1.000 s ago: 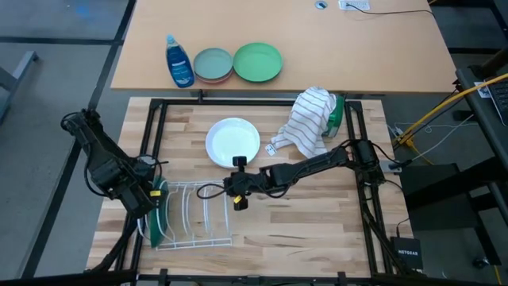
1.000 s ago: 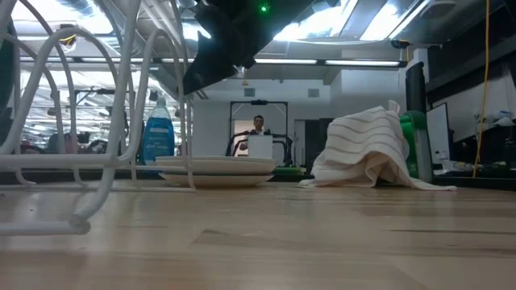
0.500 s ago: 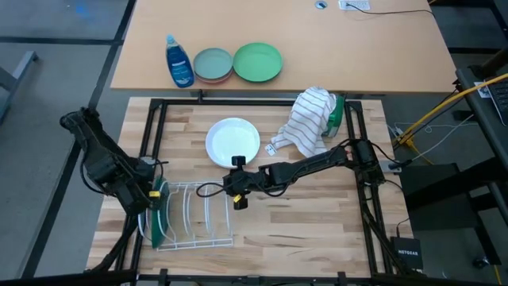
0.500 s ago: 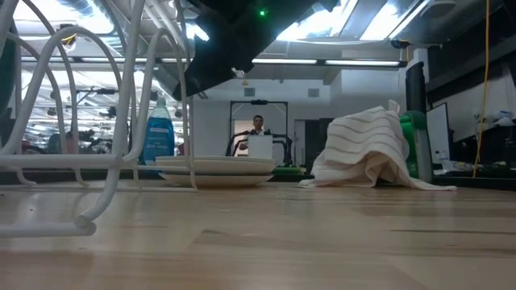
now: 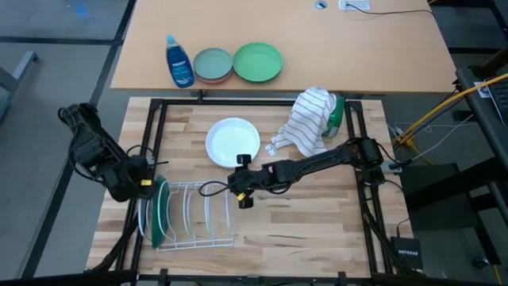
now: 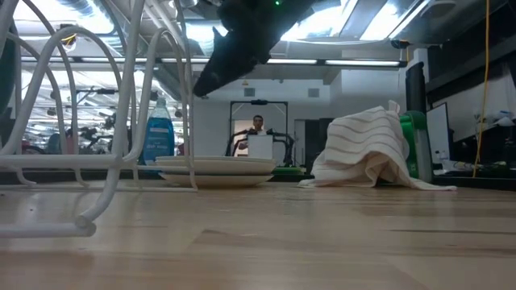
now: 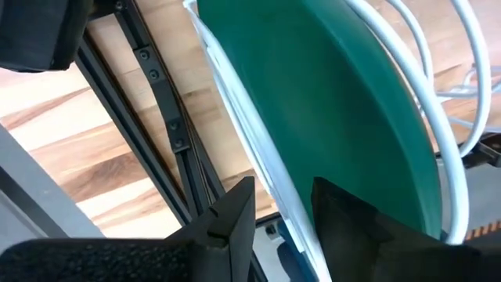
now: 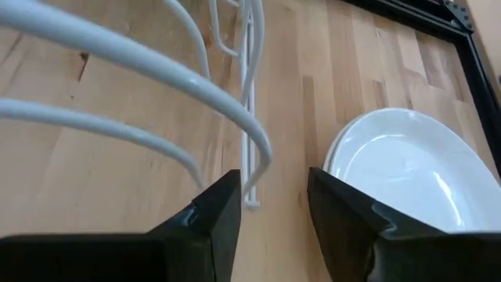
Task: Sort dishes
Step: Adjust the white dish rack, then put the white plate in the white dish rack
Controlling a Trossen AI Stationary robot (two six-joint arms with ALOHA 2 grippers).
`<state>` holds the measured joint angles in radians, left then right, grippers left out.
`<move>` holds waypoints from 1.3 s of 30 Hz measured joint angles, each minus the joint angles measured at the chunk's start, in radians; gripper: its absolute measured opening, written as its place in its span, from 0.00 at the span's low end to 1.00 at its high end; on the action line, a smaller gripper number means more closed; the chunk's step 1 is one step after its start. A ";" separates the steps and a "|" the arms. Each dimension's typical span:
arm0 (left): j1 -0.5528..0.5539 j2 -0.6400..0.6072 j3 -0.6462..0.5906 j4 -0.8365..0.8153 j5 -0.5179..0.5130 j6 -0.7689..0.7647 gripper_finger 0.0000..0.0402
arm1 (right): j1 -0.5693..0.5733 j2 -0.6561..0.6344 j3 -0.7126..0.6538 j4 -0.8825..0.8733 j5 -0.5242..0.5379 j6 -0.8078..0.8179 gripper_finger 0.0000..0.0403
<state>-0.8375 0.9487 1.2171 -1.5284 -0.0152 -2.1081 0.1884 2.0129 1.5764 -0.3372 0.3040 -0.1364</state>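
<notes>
A dark green plate [image 5: 159, 211] stands on its edge in the leftmost slot of the white wire rack [image 5: 194, 216], leaning on the wires; it fills the left wrist view [image 7: 337, 110]. My left gripper [image 5: 148, 187] is open and empty just off the rack's far left corner. A stack of white plates [image 5: 232, 143] lies flat on the table and also shows in the right wrist view [image 8: 407, 172]. My right gripper [image 5: 234, 184] is open and empty, hanging above the table between the rack's far side and the white plates. No dark blue speckled plate is in view.
A striped towel [image 5: 305, 121] lies over a green thing at the far right. On the tan table behind stand a dish soap bottle [image 5: 179, 62], a grey-blue plate on a pink one [image 5: 213, 65] and a light green plate [image 5: 257, 62]. A black frame [image 5: 159, 143] edges the table.
My left gripper has opened a little and risen slightly by the green plate, leaving the plate standing in the rack. My right gripper has opened partway and hardly moved. The rack has shifted slightly.
</notes>
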 joint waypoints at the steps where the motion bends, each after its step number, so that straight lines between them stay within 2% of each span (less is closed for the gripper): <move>1: 0.000 -0.008 0.000 -0.002 0.000 0.000 0.29 | 0.000 -0.005 0.000 -0.017 0.000 0.000 0.37; 5: 0.001 -0.042 0.000 -0.007 -0.015 0.009 0.29 | -0.001 -0.024 0.000 -0.071 0.015 0.000 0.37; 9: 0.001 -0.075 0.000 -0.009 -0.076 0.033 0.29 | -0.002 -0.044 0.000 -0.113 0.028 0.001 0.37; 19: 0.001 -0.166 0.000 -0.010 -0.316 0.080 0.29 | -0.074 -0.118 0.000 -0.246 0.036 0.089 0.37; 22: 0.001 -0.194 0.001 -0.012 -0.409 0.107 0.29 | -0.119 -0.150 0.000 -0.287 0.048 0.135 0.37; 28: 0.001 -0.219 0.002 -0.041 -0.697 0.191 0.29 | -0.258 -0.190 0.001 -0.319 0.058 0.198 0.37; 31: 0.002 -0.225 0.002 -0.043 -0.841 0.256 0.29 | -0.352 -0.191 0.001 -0.320 -0.004 0.230 0.37; 33: 0.010 -0.229 0.002 -0.042 -0.915 0.303 0.29 | -0.421 -0.191 0.001 -0.319 -0.100 0.258 0.37; 36: 0.034 -0.239 0.002 -0.043 -0.963 0.369 0.29 | -0.521 -0.191 0.001 -0.318 -0.285 0.310 0.37; 39: 0.069 -0.241 0.002 -0.043 -0.971 0.423 0.29 | -0.599 -0.191 0.001 -0.317 -0.420 0.369 0.37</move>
<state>-0.7681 0.7074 1.2186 -1.5713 -0.9858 -1.6855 -0.4108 1.8220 1.5772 -0.6542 -0.1158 0.2331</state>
